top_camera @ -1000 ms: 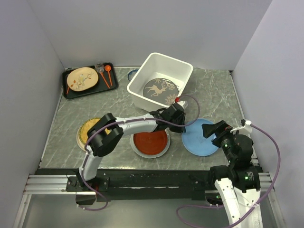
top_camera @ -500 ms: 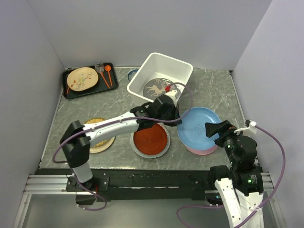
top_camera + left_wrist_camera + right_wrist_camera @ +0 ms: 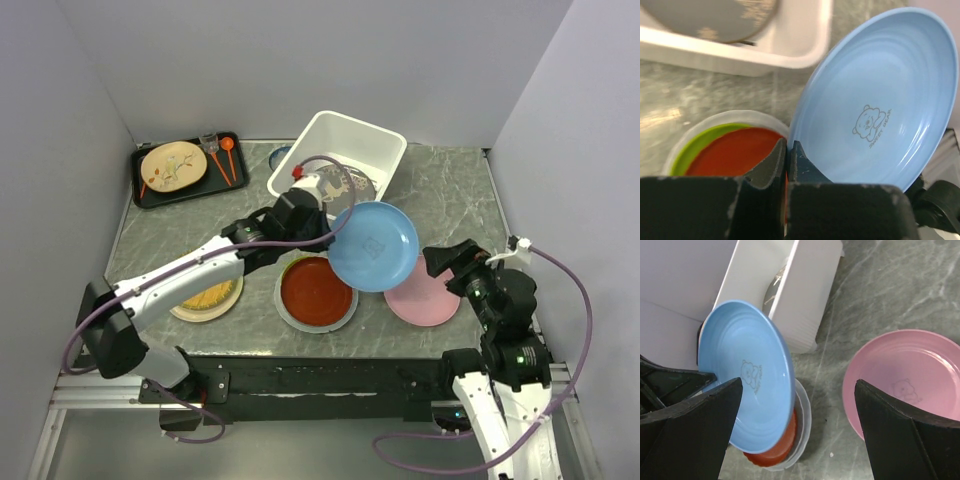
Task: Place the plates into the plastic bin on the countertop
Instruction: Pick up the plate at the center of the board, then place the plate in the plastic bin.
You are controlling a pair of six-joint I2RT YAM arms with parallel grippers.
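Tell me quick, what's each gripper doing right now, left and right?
Left gripper: closed on the rim of the light blue plate.
Right gripper: open, holding nothing.

Plain pale lavender-grey walls enclose the dark, white-veined marble-look countertop on its left, back and right sides. The light is soft and even. An aluminium rail runs along the near edge.

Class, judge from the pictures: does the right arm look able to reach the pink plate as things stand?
Probably yes. The pink plate lies uncovered on the countertop just ahead of the open right gripper; the light blue plate, pinched by the left gripper, is off to its side.
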